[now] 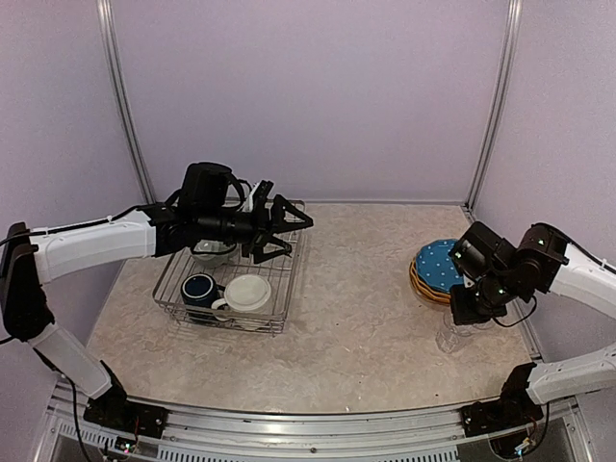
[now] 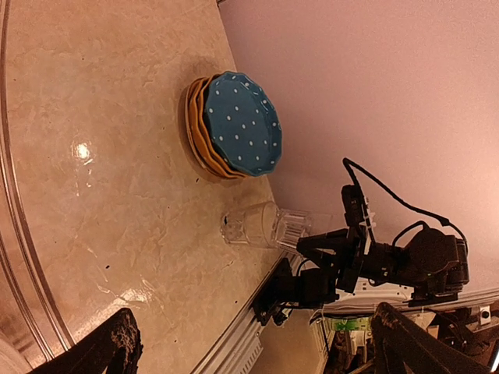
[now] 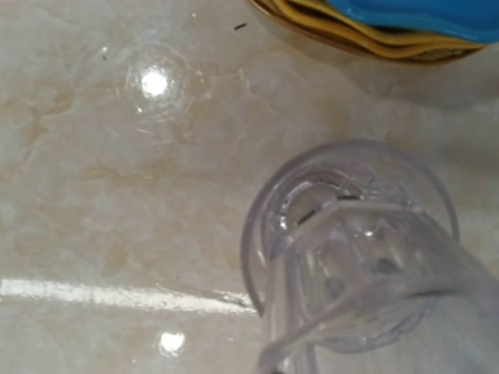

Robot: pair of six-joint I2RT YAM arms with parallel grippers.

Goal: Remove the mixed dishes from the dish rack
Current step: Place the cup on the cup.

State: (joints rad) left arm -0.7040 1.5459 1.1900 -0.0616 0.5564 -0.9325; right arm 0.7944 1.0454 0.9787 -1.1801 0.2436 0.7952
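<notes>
Glass (image 3: 351, 257) cut off below.

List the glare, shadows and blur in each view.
Top view: soft even light, sharp, only faint shadow under the dish rack. Left wrist view: warm cast, bright glare spots on the table. Right wrist view: white glare streak on the table, the glass too close, its near rim blurred.

Scalloped round ceramic plate (image 2: 243, 125), top of stack: teal-blue, small white dots all over. Stacked ceramic plates (image 2: 196, 128) under it: yellow-orange, plain. Ribbed drinking glass (image 2: 257, 226): clear, colourless. Wire metal dish rack (image 1: 231, 322): silver. Round navy mug (image 1: 199, 289): dark inside too. Round cream mug (image 1: 248, 293): cream all over. Pale bowl (image 1: 214, 252): white inside. Flat tabletop (image 1: 356, 327): beige, marbled veining. Walls (image 1: 308, 96): pale lilac, plain. Left arm (image 1: 96, 245), right arm (image 1: 587, 279): white shells, black joints.
</notes>
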